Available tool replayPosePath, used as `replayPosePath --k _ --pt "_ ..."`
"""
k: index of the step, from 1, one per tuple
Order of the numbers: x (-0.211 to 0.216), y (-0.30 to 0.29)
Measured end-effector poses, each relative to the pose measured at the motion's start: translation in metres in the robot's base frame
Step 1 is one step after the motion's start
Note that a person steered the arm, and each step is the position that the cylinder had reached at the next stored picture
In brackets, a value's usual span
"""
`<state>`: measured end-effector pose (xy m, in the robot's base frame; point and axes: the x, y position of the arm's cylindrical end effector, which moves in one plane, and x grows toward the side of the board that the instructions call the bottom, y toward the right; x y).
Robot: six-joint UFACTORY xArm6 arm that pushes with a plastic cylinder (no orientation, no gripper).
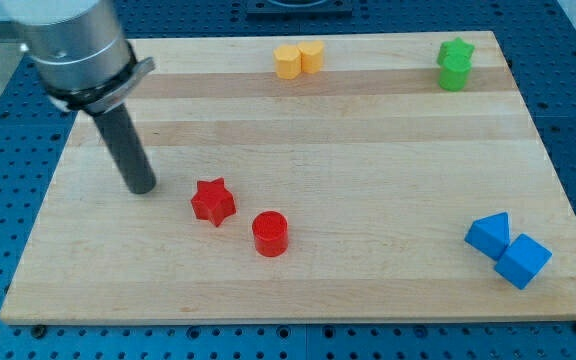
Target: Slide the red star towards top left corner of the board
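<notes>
Camera view: red star (213,201) left of board (368,290) centre, red cylinder (270,233) near its lower right. My tip (142,188), a bare rod grasping nothing, stands apart to the star's left. Star looks light, rigid, apt to spin; push its lower-right side.

My tip (142,187) rests just left of the red star (213,202).

Board (368,150): pale wood, visible grain in lengthwise strips, smooth matt finish. Red star (213,202), red cylinder (270,234) beside it: plastic-looking, smooth, slight sheen. Rod above my tip (143,188): dark, matt; collar above it grey metal, brushed.
</notes>
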<state>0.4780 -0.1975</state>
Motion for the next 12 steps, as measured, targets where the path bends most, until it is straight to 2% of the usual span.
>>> replayPosePath --k 1,2,3,4,6,8,9,12 --pt "0.061 -0.007" --pt "0.109 0.026" --pt "0.113 0.104" --pt "0.098 0.138" --pt "0.086 0.133" --pt "0.031 0.123" --pt "0.006 0.114" --pt "-0.019 0.053"
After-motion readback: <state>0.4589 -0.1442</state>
